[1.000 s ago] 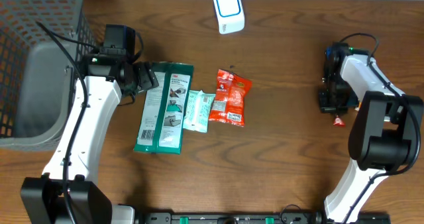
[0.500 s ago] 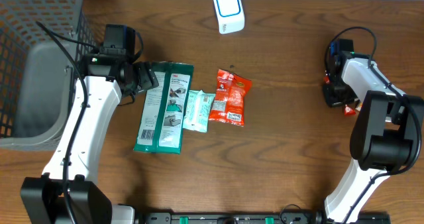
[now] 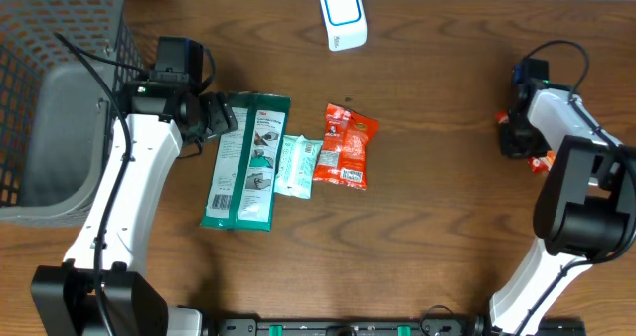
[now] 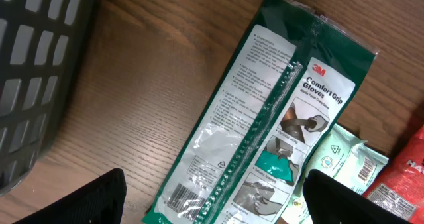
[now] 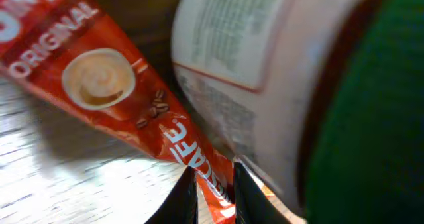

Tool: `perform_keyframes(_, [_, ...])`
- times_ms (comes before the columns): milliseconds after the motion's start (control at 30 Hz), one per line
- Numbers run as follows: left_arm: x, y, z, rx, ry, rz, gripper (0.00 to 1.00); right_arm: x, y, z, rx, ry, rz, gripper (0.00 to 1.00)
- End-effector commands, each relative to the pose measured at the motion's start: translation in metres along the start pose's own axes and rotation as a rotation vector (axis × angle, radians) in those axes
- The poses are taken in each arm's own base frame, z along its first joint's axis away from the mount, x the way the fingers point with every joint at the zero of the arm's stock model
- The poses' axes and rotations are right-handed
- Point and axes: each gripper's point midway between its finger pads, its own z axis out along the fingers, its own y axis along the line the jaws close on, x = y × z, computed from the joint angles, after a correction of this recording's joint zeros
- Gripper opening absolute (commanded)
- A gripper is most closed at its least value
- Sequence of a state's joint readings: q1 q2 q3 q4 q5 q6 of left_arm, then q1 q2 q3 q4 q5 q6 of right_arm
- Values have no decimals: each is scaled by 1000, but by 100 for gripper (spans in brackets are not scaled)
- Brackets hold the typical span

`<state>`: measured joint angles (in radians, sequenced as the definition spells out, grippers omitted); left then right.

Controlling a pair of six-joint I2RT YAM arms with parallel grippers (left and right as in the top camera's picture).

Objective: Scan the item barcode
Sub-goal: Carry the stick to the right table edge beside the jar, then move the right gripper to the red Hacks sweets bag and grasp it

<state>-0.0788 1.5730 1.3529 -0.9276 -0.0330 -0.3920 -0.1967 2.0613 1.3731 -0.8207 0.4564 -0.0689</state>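
A red Nescafe coffee sachet [image 5: 106, 85] runs down between the narrow jaws of my right gripper [image 5: 215, 194], which is just opening at its lower end. From overhead, the right gripper [image 3: 517, 137] is at the far right of the table, with a bit of the sachet [image 3: 542, 160] showing beside it. The white and blue barcode scanner [image 3: 343, 16] stands at the back centre. My left gripper [image 3: 221, 117] hangs open and empty over the top of a green 3M glove pack [image 4: 265, 118]. The pack's barcode [image 4: 182, 197] faces up between the left gripper's [image 4: 213, 187] fingers.
A pale green wipes pack [image 3: 296, 165] and a red snack packet [image 3: 345, 145] lie right of the glove pack [image 3: 246, 162]. A grey plastic basket [image 3: 60, 97] fills the left side. A blurred white printed surface [image 5: 225, 52] sits close beside the sachet.
My right arm has swung right and slightly toward the back, carrying the sachet with it. The left arm and the packs have not moved.
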Motion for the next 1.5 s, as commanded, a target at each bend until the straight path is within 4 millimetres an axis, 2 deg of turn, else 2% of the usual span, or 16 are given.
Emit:
perform_keyframes(0, [-6, 2, -5, -5, -21, 0, 86, 1, 8, 1, -98, 3, 72, 15])
perform_keyframes(100, [-6, 2, -5, -5, -21, 0, 86, 0, 26, -1, -214, -3, 78, 18])
perform_keyframes(133, [-6, 2, -5, -5, -21, 0, 86, -1, 31, -3, -248, -5, 78, 22])
perform_keyframes(200, [-6, 2, -5, -5, -21, 0, 86, -1, 32, -3, -254, -3, 78, 24])
perform_keyframes(300, [-6, 2, -5, -5, -21, 0, 86, -2, 27, -7, -238, 0, 84, 36])
perform_keyframes(333, [-6, 2, -5, -5, -21, 0, 86, -3, 25, -10, -237, 3, 83, 43])
perform_keyframes(500, [-6, 2, -5, -5, -21, 0, 86, -7, 13, -34, -237, 33, 100, 61])
perform_keyframes(633, [-6, 2, -5, -5, -21, 0, 86, -11, 6, -62, -244, 54, 135, 67])
perform_keyframes(700, [-6, 2, -5, -5, -21, 0, 86, -11, 12, -76, -284, 60, 118, 68])
perform_keyframes(833, [-6, 2, -5, -5, -21, 0, 86, -14, 49, -110, -494, 64, 90, 74])
perform_keyframes(867, [-6, 2, -5, -5, -21, 0, 86, -13, 70, -123, -623, 71, 85, 91])
perform_keyframes(900, [-6, 2, -5, -5, -21, 0, 86, -14, 86, -132, -716, 71, 80, 99])
perform_keyframes(1067, [-6, 2, -5, -5, -21, 0, 86, -17, 139, -158, -997, 49, 46, 99])
perform_keyframes(1200, [-6, 2, -5, -5, -21, 0, 86, -12, 166, -155, -1018, 68, 59, 97])
perform_keyframes(1467, [-6, 2, -5, -5, -21, 0, 86, 12, 246, -152, -1030, 39, -62, 97])
